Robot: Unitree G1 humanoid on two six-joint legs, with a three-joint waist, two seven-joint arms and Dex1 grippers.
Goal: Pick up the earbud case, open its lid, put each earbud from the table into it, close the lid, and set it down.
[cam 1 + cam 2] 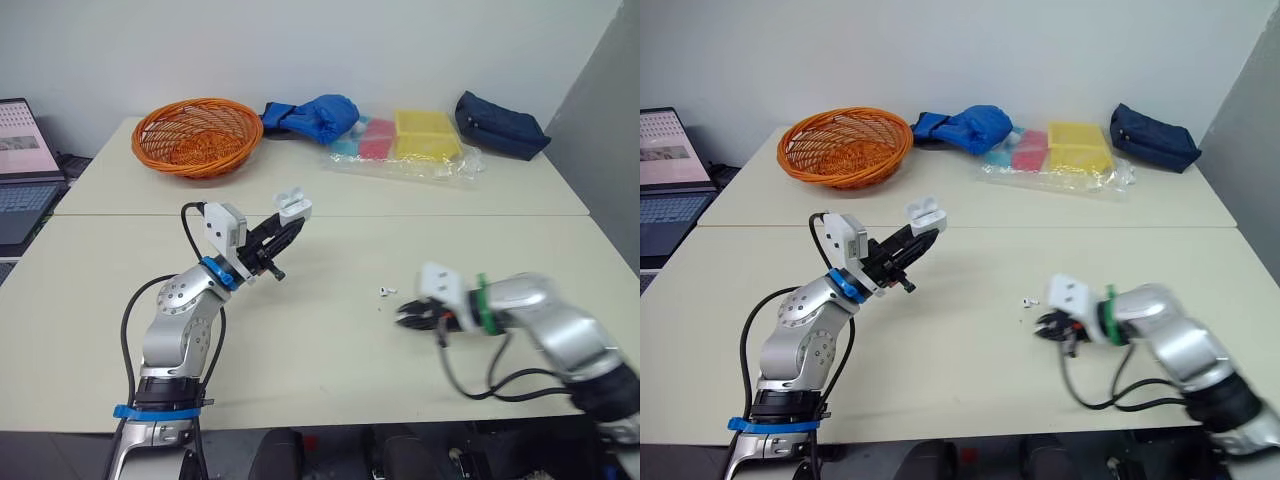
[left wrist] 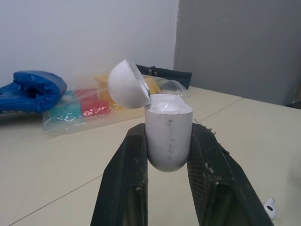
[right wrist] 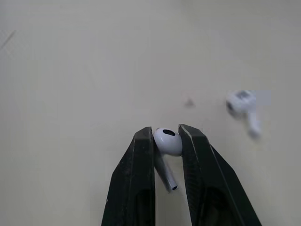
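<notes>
My left gripper (image 1: pixel 290 222) is raised above the table's middle, shut on a white earbud case (image 2: pixel 168 134) whose lid (image 2: pixel 128 84) stands flipped open. Low over the table at the right, my right gripper (image 3: pixel 167 141) is shut on one white earbud (image 3: pixel 167 143), stem pointing down between the fingers. The other earbud (image 1: pixel 385 292) lies on the table just left of that gripper, and shows blurred in the right wrist view (image 3: pixel 243 107) and in the left wrist view (image 2: pixel 269 207).
At the far side of the cream table (image 1: pixel 320 380) stand an orange wicker basket (image 1: pixel 197 134), a blue boxing glove (image 1: pixel 312 117), a clear bag of coloured packets (image 1: pixel 405 142) and a dark blue pouch (image 1: pixel 500 125). A laptop (image 1: pixel 22 160) sits off the left edge.
</notes>
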